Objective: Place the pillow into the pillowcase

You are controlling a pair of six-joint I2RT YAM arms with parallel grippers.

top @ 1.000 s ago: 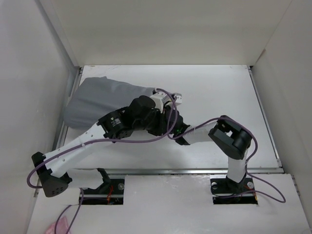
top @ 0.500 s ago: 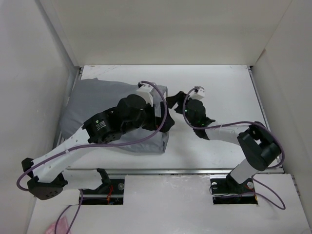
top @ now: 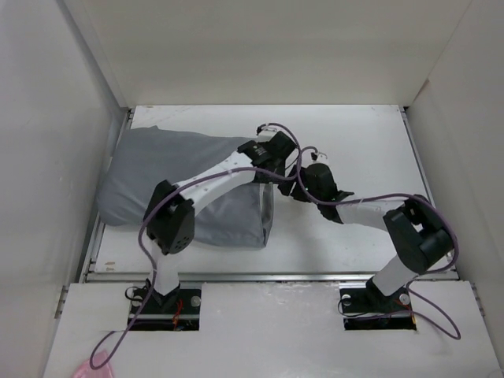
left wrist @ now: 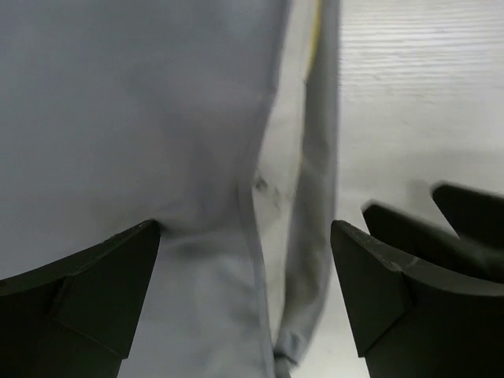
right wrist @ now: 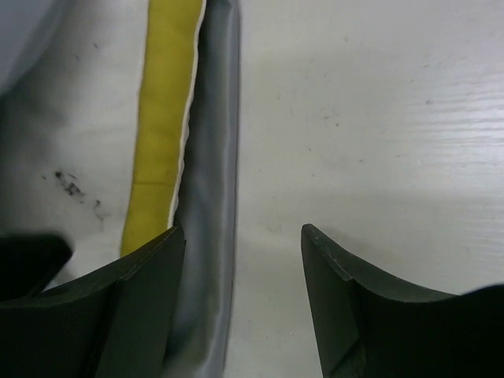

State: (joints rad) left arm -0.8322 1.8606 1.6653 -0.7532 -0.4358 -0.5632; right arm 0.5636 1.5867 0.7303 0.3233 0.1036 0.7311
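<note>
The pillow (right wrist: 71, 142) sits inside the grey pillowcase (top: 157, 173) on the left half of the table (top: 354, 142), and only its yellow piping (right wrist: 161, 134) and a smudged white strip peek from the open mouth. The left pincer (left wrist: 246, 236) hovers over that mouth, fingers spread wide, gripping nothing. The right pincer (right wrist: 242, 236) is close alongside, also spread, straddling the case's grey hem and bare table. The left arm (top: 213, 179) stretches across the case and hides part of it from above. Purple cables (top: 370, 198) loop around both arms. The table is white and faintly grained, with a metal rail (top: 268, 276) along its near edge. Plain white walls (top: 276, 47) box it in on three sides.
</note>
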